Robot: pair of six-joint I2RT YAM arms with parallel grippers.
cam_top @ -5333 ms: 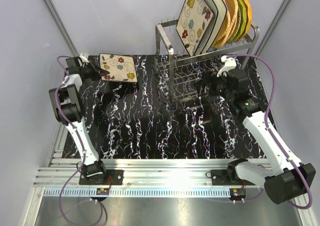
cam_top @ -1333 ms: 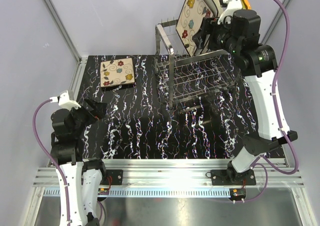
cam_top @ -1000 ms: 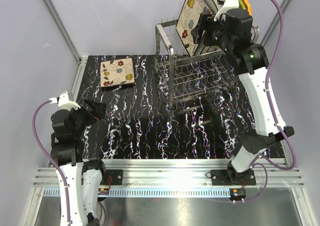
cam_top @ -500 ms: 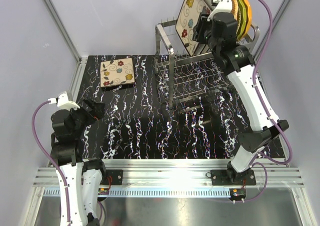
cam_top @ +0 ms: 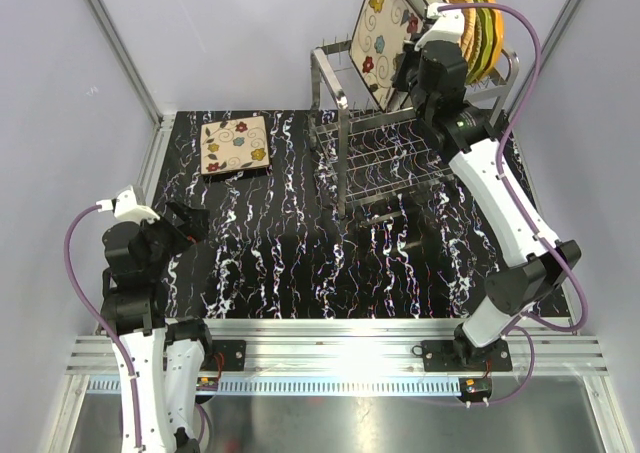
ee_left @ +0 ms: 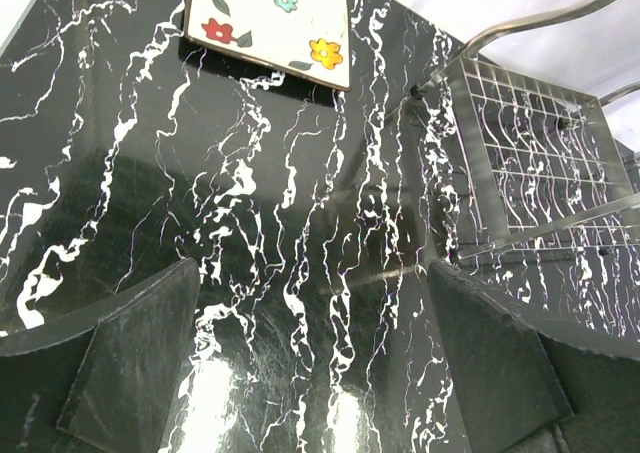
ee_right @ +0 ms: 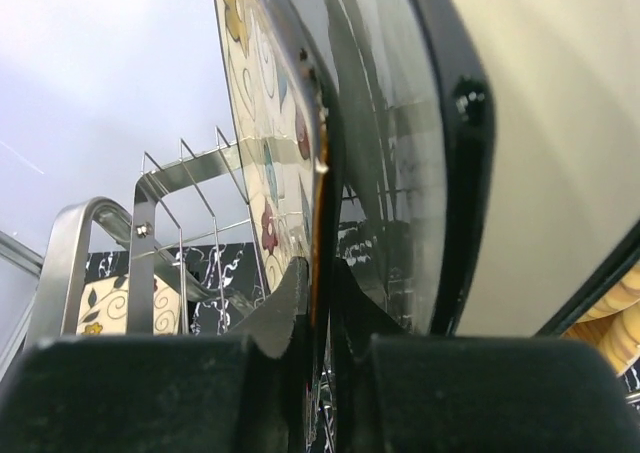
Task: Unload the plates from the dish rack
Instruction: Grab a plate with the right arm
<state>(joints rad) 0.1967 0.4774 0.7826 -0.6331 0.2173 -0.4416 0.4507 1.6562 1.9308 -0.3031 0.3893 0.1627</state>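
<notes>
The dish rack [cam_top: 400,148] stands at the back right of the table. On its top tier several plates stand on edge: a flower-patterned cream square plate [cam_top: 383,23] at the front, orange and green ones [cam_top: 475,28] behind. My right gripper [cam_top: 408,71] is shut on the lower right edge of the flower-patterned plate [ee_right: 262,123]; both fingertips [ee_right: 300,298] press its thin rim. A black-rimmed cream plate [ee_right: 545,123] stands just behind it. Another flower-patterned plate [cam_top: 233,145] lies flat at the table's back left. My left gripper [cam_top: 190,223] hovers open and empty over the near left.
In the left wrist view the flat plate [ee_left: 275,13] lies ahead and the rack's lower tier [ee_left: 540,163] is to the right. The rack's prongs and tube frame [ee_right: 150,213] stand close to the left of my right gripper. Grey walls enclose the table.
My right gripper has risen to the front plate's edge and shut on it. The plate has tilted slightly. The left arm has risen and moved toward the front, and its gripper has opened.
</notes>
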